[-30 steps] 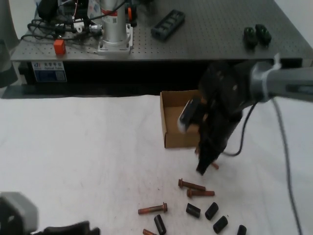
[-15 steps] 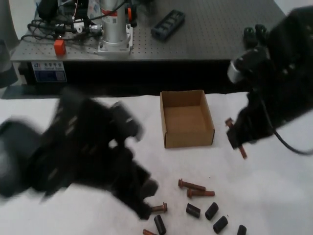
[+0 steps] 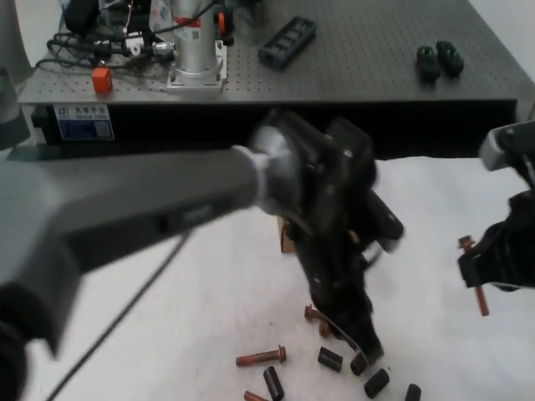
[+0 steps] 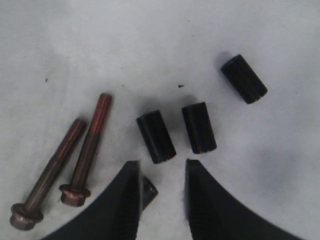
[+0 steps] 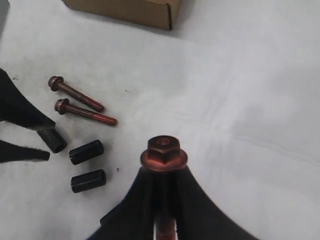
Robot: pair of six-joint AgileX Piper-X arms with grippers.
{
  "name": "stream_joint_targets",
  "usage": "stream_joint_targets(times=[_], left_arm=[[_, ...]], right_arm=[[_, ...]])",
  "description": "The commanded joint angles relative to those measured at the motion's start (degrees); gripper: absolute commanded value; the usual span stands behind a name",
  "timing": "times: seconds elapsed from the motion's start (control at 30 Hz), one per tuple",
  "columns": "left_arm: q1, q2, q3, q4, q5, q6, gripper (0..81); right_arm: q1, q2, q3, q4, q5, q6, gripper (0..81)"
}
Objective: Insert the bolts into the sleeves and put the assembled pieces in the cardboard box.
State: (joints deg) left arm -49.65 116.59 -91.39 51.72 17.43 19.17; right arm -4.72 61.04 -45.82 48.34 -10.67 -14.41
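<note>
The left claw (image 4: 162,167) hangs low over the white cloth (image 4: 100,45) with its two fingers spread apart and nothing between them. Just ahead of the gap lies a sleeve (image 4: 156,136) on its side, its long axis running roughly the way the fingers point. A second sleeve (image 4: 199,127) lies just beside it, nearly parallel, ahead of one fingertip. A third sleeve (image 4: 244,78) lies farther out on that same side, with its axis slanted away from the other two. A dark piece (image 4: 148,190) shows from under the other finger, too hidden to name.

Off to that finger's outer side, two loose bolts (image 4: 87,152) lie flat and side by side. They are almost parallel, heads back toward the claw's base and shanks pointing forward like the fingers.

The right claw (image 5: 164,172) is held above the cloth, well apart from the left one. Its fingers are clamped on the shank of a bolt (image 5: 164,152). That bolt's long axis runs across the fingers, with its flanged hex head sticking out on one side of the fingertips and the shank end on the other. The cardboard box (image 5: 125,10) sits well beyond this claw's fingertips and off to one side. In the high view the left arm hides most of the box.
</note>
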Motion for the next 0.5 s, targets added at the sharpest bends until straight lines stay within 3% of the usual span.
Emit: stream_joint_targets(times=[0.0,0.47], left_arm=[[-1.2,2.7,-3.6,1.4,-5.1,-2.4,22.5],[-1.9,8.2,-5.8,2.8,-2.6,-7.2,22.5]], right_arm=[[-0.6,-1.1,-0.1,-0.1,-0.5,0.3,2.7],[-0.4,-1.9,-0.1,0.0,-0.6,0.6,2.7]])
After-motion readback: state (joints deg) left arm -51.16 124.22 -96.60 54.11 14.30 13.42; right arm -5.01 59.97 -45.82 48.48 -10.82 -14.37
